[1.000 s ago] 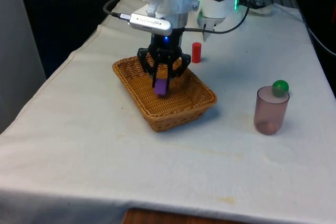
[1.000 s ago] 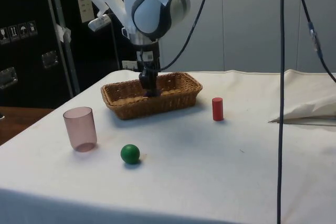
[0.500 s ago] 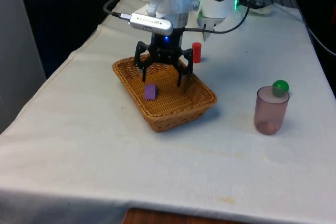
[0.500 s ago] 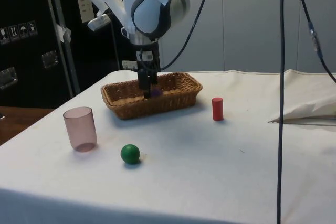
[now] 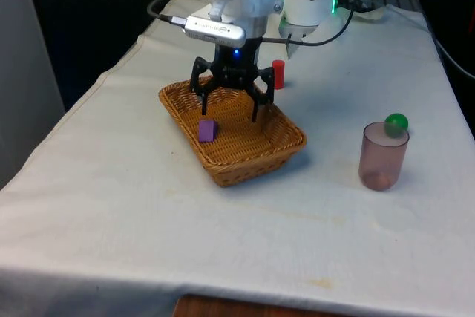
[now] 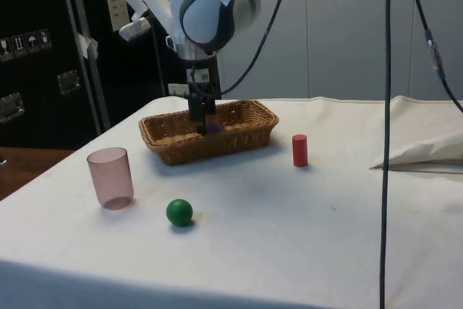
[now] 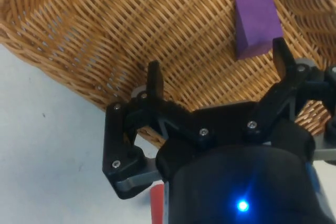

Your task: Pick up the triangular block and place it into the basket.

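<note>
1. One purple triangular foam block lying on the floor of the woven wicker basket, toward the front view's left wall; seen also past the fingertips in the wrist view.
2. Black two-finger gripper spread wide, holding nothing; poised above the basket interior, clear of the block.
3. Step in hand, judged: release done, placement apparently complete. Block apart from both fingers.
4. Next move, judged: straight lift clear of the basket rim, no sideways drift, to avoid catching the wicker wall.
5. Elsewhere on the cloth-covered bench: red cylinder beyond the basket, translucent pink plastic cup with green ball just beside it, well apart from the basket.
</note>
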Tool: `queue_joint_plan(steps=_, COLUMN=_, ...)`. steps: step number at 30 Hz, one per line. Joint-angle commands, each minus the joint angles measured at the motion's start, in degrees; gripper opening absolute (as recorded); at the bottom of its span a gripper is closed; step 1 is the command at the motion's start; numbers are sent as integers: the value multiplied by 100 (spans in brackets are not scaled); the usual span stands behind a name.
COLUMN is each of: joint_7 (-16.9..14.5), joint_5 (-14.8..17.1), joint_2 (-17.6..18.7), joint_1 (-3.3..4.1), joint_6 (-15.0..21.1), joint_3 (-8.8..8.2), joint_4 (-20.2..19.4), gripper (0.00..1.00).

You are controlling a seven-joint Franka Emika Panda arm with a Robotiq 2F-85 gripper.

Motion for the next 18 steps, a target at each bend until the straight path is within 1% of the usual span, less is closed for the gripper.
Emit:
queue_joint_plan(steps=1, joint_7=0, joint_5=-34, joint_2=-120, joint_1=23, joint_6=-138, joint_3=-29, joint_4=-11, gripper=100)
queue_joint_plan(steps=5, joint_7=6, joint_5=-80, joint_2=-309, joint_1=29, joint_6=-378, joint_3=-46, joint_4=6, gripper=100)
queue_joint_plan(steps=6, joint_7=0, joint_5=-92, joint_2=-344, joint_1=23, joint_6=-424, joint_3=-40, joint_4=11, gripper=100)
queue_joint_plan(steps=7, joint_7=-11, joint_5=-52, joint_2=-327, joint_1=0, joint_6=-384, joint_3=-11, joint_4=11, gripper=100)
queue_joint_plan(steps=8, joint_7=-11, joint_5=-92, joint_2=-378, joint_1=17, joint_6=-481, joint_3=-34, joint_4=17, gripper=100)
queue_joint_plan(steps=13, joint_7=-74, joint_5=-92, joint_2=-521, joint_1=11, joint_6=-705, joint_3=-29, joint_4=63, gripper=100)
queue_joint_plan(steps=14, joint_7=-103, joint_5=-86, joint_2=-567, joint_1=11, joint_6=-796, joint_3=-23, joint_4=92, gripper=100)
queue_joint_plan(steps=15, joint_7=-103, joint_5=-57, joint_2=-544, joint_1=0, joint_6=-722, joint_3=-17, joint_4=86, gripper=100)
queue_joint_plan(steps=16, joint_7=-120, joint_5=-86, joint_2=-596, joint_1=11, joint_6=-854, joint_3=-23, joint_4=109, gripper=100)
queue_joint_plan(steps=18, joint_7=-149, joint_5=-80, joint_2=-636, joint_1=6, joint_6=-940, joint_3=-23, joint_4=143, gripper=100)
